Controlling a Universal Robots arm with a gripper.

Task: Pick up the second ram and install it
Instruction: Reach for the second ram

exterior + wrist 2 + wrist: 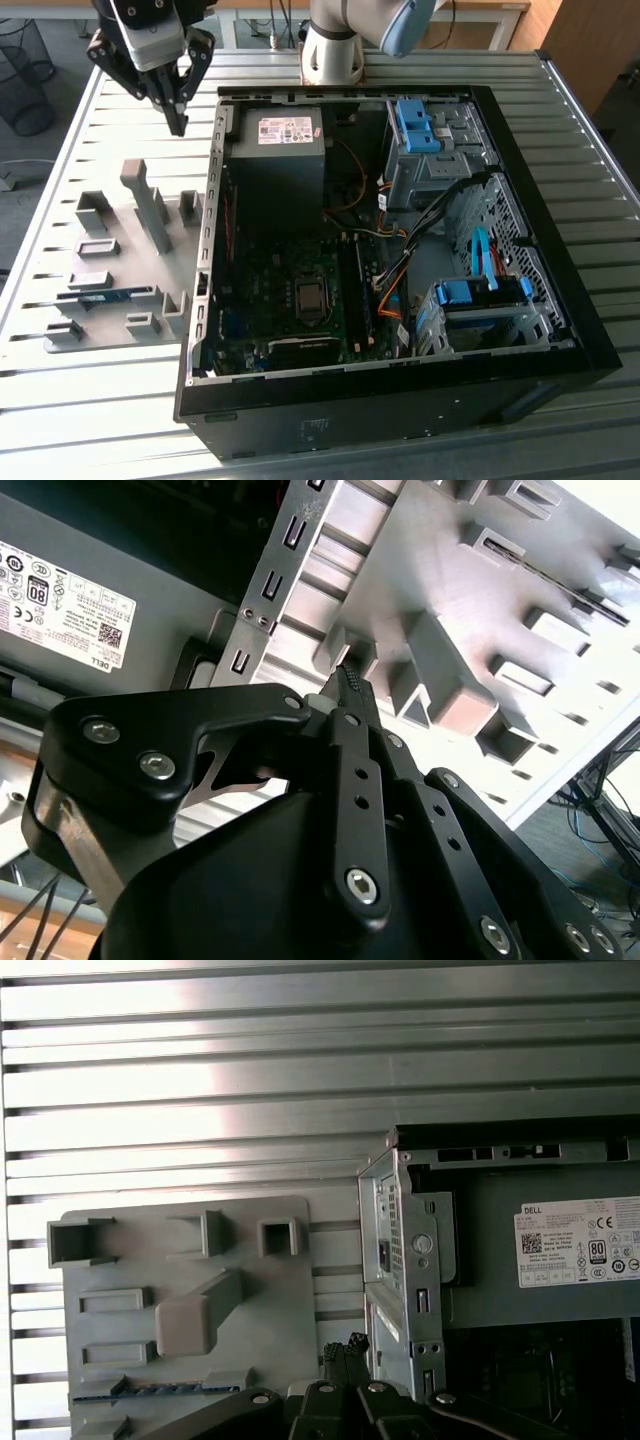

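The second ram (pixel 105 297) is a slim blue stick lying in a slot of the grey holder plate (pixel 60 262) at the exterior view's left. The first wrist view shows its blue edge (pixel 165 1390) low on the plate (pixel 290 1310). My gripper (pixel 178 122) hangs above the table near the plate's far end, beside the computer case's side wall, well away from the ram. Its black fingers meet at the tip (pixel 350 680) with nothing between them, and the tips (pixel 345 1352) also appear in the first wrist view.
The open computer case (pixel 400 410) takes up the middle and the exterior view's right, with the power supply (pixel 275 150), the motherboard (pixel 290 300) and blue drive brackets (pixel 480 295) inside. Grey blocks (pixel 150 205) stand up from the plate. The ribbed metal table (pixel 90 400) ends at the exterior view's left.
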